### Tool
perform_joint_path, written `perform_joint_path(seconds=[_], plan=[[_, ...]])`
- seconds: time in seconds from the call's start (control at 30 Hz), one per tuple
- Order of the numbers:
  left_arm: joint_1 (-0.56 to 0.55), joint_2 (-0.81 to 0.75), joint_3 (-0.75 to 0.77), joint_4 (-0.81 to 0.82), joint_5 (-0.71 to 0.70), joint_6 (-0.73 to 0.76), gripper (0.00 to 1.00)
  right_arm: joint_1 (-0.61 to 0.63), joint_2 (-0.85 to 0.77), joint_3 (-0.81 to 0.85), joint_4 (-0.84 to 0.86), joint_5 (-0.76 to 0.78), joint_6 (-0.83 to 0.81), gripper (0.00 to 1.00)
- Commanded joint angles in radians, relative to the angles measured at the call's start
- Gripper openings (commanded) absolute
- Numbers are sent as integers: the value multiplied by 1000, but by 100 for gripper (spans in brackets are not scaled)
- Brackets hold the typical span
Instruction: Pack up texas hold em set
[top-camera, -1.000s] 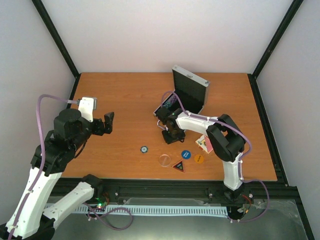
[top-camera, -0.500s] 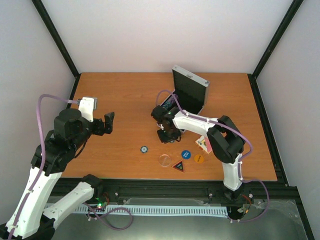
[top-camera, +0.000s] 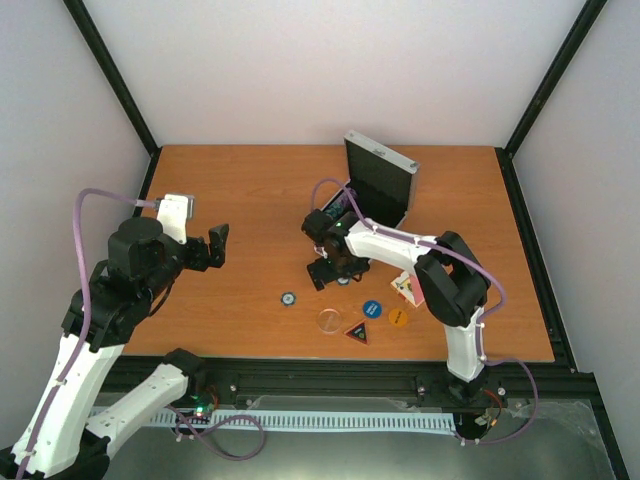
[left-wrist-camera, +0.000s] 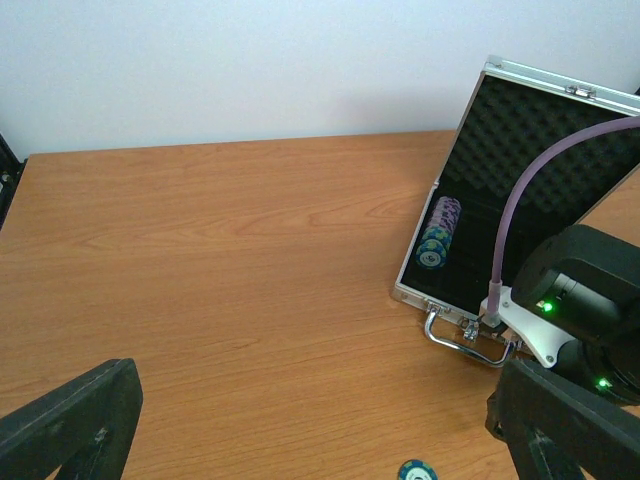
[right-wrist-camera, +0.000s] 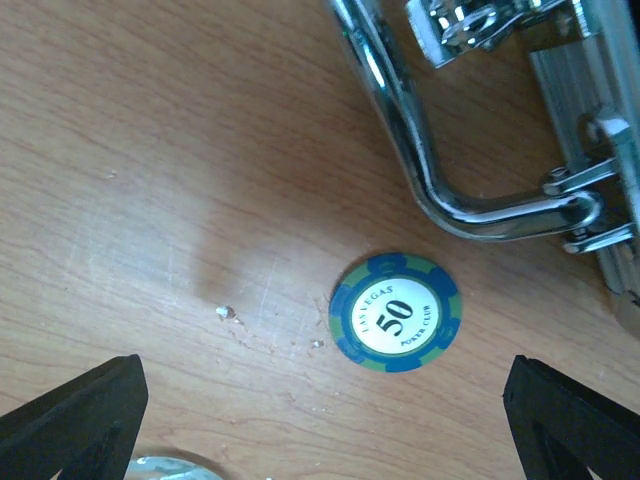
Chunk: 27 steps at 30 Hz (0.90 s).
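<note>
Over the table (top-camera: 250, 190), left gripper (left-wrist-camera: 315, 430) and right gripper (right-wrist-camera: 320, 420) spread jaws wide, gripping nothing.

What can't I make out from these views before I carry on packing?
- Case tray: top view, right arm covers it; left wrist view, that arm hides its right part beyond the chip row.
- Card deck: top view, edge under the right arm.
- Loose chip: left wrist view, cut by bottom edge; top view, too small to read.
- Clear disc: right wrist view, cut by bottom edge.
</note>
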<state>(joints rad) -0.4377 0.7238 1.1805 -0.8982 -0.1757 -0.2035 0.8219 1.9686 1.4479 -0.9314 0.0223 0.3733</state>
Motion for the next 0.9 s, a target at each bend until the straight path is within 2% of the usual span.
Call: perform_joint_path(seconds=[0.0,0.23,0.57,0.87], plan=[[4,-6,-1,5,-2,6,100,-23,-4,23,-8,-2,-40,100],[4,-6,-1,4,-5,4,100,-59,47,36,0,-26,-82,100],[4,-12,-6,-3,-22,7,100,-61,88,27,9,-48,-96,95],[4,-19,-7,-5,-29,9,100,-63,95,-9,21,-63,-83,79]])
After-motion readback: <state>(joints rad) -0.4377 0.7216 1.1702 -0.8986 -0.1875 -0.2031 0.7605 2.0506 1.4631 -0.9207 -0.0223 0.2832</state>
